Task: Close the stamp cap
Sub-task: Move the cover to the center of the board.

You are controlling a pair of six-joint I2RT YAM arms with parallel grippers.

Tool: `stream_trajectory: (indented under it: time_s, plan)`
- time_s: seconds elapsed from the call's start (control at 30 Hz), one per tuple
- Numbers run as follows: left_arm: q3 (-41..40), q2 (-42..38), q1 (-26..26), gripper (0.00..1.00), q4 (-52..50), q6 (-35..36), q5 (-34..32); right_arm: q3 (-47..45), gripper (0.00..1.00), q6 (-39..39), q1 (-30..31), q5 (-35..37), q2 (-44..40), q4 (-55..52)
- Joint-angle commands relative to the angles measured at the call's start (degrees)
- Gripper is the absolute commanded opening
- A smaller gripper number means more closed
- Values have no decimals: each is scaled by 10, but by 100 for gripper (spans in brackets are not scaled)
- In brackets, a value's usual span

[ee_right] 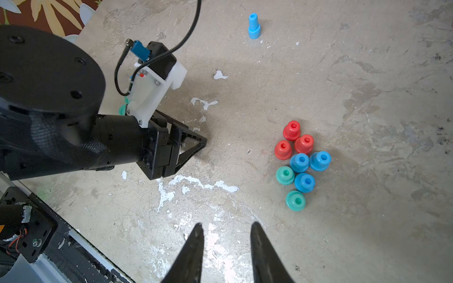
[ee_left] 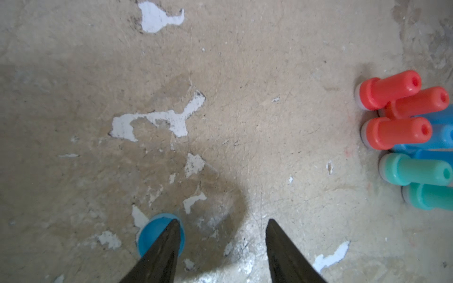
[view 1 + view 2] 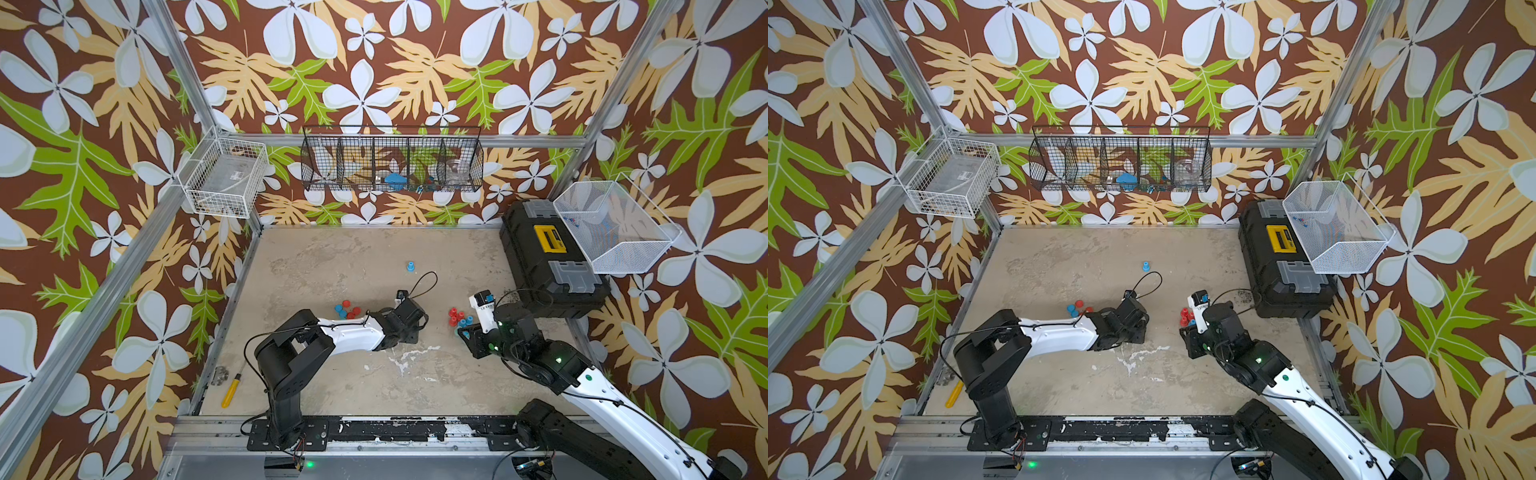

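Stamps (image 1: 297, 164) clustered | lone blue stamp (image 1: 254, 25) apart | toolbox (image 3: 528, 266) at right edge

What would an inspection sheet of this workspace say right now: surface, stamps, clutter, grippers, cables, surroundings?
Surface: worn beige tabletop, white chipped patches.
Job's things: eight red, blue and green plastic stamps clustered; lone blue plastic stamp upright; loose red and blue caps; round blue cap partly hidden by a left finger.
Clutter: yellow-handled screwdriver; black plastic toolbox.
Grippers: left gripper open, empty; right gripper open, empty.
Cables: black cable looping from left wrist camera.
Surroundings: floral-patterned walls; black wire basket; white wire basket; white mesh basket.
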Motion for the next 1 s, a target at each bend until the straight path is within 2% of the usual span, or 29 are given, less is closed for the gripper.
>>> stream_trajectory:
  time_s: [0.0, 0.23, 0.43, 0.53, 0.67, 0.97]
  plan:
    - [10, 3, -1, 58, -14, 8, 4, 3, 34, 4, 0, 1, 2, 6]
    - [14, -14, -1, 59, -25, 13, 2, 4, 34, 3, 0, 4, 5, 5]
    - [-1, -76, -1, 59, -42, 24, -7, 6, 34, 4, 0, 11, 11, 1]
    - [-17, -135, -1, 59, -54, 35, -10, 12, 34, 3, 0, 31, 19, -7]
    - [-67, -255, -1, 60, -51, 47, -12, 31, 34, -5, 0, 56, 42, -24]
    - [-135, -491, 0, 61, -137, 79, -87, 81, 34, -20, 0, 86, 102, -32]
